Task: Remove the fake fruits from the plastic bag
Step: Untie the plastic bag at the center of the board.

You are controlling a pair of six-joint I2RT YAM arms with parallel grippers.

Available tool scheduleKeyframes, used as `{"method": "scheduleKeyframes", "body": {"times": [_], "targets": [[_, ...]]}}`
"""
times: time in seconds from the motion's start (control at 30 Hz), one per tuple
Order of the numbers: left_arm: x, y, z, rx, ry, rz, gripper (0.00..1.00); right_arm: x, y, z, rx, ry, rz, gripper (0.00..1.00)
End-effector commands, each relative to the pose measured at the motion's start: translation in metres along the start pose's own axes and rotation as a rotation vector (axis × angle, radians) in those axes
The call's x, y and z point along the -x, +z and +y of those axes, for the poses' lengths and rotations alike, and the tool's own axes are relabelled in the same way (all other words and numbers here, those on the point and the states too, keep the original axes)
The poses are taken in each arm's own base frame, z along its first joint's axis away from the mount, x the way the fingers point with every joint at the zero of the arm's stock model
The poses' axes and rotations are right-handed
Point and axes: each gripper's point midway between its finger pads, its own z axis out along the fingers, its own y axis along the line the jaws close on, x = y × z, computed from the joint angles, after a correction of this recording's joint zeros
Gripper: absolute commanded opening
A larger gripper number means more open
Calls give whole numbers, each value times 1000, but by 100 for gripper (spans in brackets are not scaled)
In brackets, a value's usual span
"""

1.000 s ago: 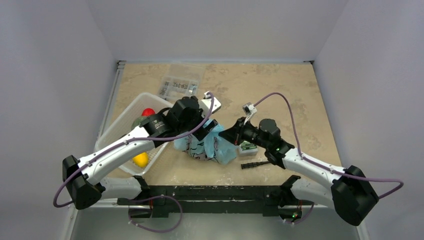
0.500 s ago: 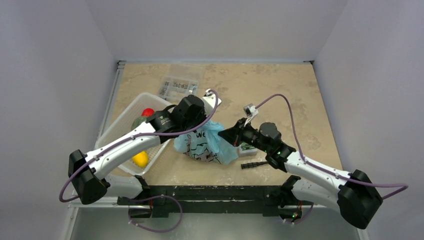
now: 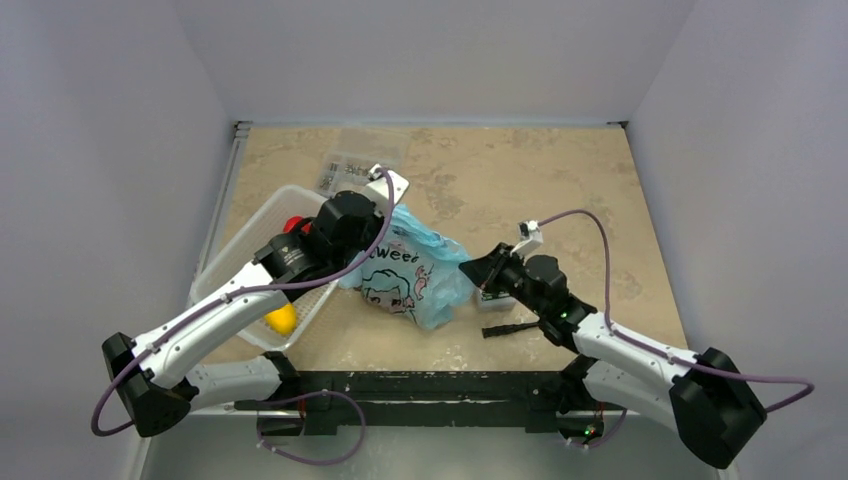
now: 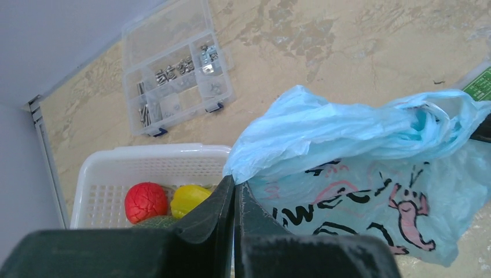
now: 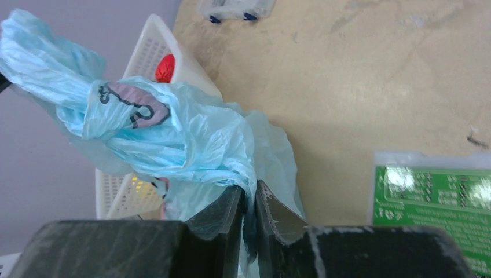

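Light-blue and crinkly at the middle of the top view: gripping the plastic bag [image 3: 415,285] from two sides over the tan counter [image 3: 540,180]. Pinching its upper-left edge with the left jaws, pressed together on the film at the bottom centre of the left wrist view. Clamping its right edge with the right jaws on a thin fold, with only a narrow slit showing between them. Holding the bag's top as a gathered band between the two grips, with the cartoon print and dark lettering facing the top camera. Seeing nothing of the inside through the film. Showing, at lower left of the left wrist view, the white mesh basket [image 4: 156,152] just beside the bag, holding a red fake fruit [image 4: 146,202], a yellow fake fruit [image 4: 188,198] and a dark green fake fruit [image 4: 155,221] close together. Lying at upper left of that frame, well apart from the bag: a clear compartment box [image 4: 173,75]. Lying at lower right of the right wrist view, near the jaws: a box with a green label.
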Motion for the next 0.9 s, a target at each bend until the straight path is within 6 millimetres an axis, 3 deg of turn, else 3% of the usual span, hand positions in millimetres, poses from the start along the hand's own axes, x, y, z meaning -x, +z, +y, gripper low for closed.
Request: {"method": "scheduleKeyframes", "body": {"times": [0.0, 0.1, 0.27, 0.33, 0.4, 0.7, 0.8, 0.87], "targets": [[17, -1, -6, -54, -21, -70, 0, 22, 10, 46, 82, -217, 12, 20], [16, 1, -14, -91, -15, -56, 0, 23, 6, 57, 15, -347, 13, 40], [15, 4, -21, -125, -10, -35, 0, 22, -4, 93, -64, -483, -20, 67], [15, 2, -23, -136, -13, -36, 0, 25, -4, 95, -154, -553, -41, 88], [17, 0, -23, -139, -21, -45, 0, 25, 4, 101, -206, -619, -36, 96], [18, -4, -23, -140, -24, -77, 0, 43, 33, 93, -550, -777, -100, 99], [17, -4, -22, -134, -24, -75, 0, 46, 34, 90, -582, -775, -123, 91], [19, -3, -19, -119, -25, -78, 0, 47, 29, 87, -582, -735, -146, 81]]}}
